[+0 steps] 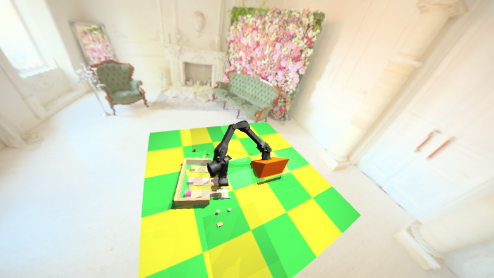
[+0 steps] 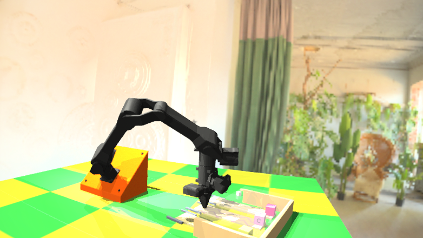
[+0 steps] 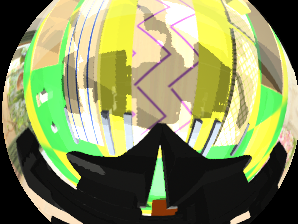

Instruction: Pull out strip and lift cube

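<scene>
My gripper (image 1: 223, 184) (image 2: 204, 206) (image 3: 160, 127) is shut and empty, pointing down at the near end of the middle strip; whether it touches is unclear. This zigzag strip (image 3: 150, 92) runs away from the fingertips, partly in shadow. The pale pink cube (image 1: 191, 181) (image 2: 259, 220) marked C sits at its far end. A blue-lined strip (image 3: 82, 85) lies to its left and a grid-patterned strip (image 3: 246, 75) to its right in the wrist view. A magenta cube (image 1: 187, 193) (image 2: 270, 210) and a cream block (image 2: 245, 229) stand at the outer strips' far ends. Breaks under the shadows cannot be made out.
A wooden frame (image 1: 178, 183) (image 2: 278, 220) walls the cubes in. Grey bars (image 2: 174, 219) (image 3: 212, 137) flank the strips' near ends. Small white pieces (image 1: 216, 211) and a beige block (image 1: 219, 224) lie outside, with a red piece (image 1: 194, 150) opposite. The arm stands on an orange wedge (image 1: 271, 168) (image 2: 133, 177).
</scene>
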Motion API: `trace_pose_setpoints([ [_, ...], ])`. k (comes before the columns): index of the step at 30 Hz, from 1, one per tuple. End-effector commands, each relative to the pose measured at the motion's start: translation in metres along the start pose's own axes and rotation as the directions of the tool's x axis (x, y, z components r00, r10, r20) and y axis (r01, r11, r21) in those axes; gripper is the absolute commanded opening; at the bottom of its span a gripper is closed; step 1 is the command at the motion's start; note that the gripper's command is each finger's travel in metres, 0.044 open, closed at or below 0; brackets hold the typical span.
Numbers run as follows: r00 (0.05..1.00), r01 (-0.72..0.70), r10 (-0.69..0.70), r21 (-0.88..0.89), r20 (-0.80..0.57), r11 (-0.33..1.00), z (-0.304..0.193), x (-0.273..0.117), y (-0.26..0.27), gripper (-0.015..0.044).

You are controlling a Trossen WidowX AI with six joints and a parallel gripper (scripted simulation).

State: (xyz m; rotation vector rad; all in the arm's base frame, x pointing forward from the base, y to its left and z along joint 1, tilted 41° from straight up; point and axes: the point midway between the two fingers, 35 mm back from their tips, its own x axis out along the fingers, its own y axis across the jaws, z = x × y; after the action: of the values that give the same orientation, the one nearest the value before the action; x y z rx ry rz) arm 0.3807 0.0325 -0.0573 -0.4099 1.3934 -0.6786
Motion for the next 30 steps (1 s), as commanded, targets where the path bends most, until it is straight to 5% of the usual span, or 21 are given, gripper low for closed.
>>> trace_pose_setpoints([
  [1, 1.000, 0.004, -0.004, 0.001, -0.003, 1.000, -0.004, 0.003, 0.000, 0.0000],
  [30, 1.000, 0.004, -0.004, -0.001, -0.005, 1.000, -0.049, 0.005, 0.002, 0.0000],
])
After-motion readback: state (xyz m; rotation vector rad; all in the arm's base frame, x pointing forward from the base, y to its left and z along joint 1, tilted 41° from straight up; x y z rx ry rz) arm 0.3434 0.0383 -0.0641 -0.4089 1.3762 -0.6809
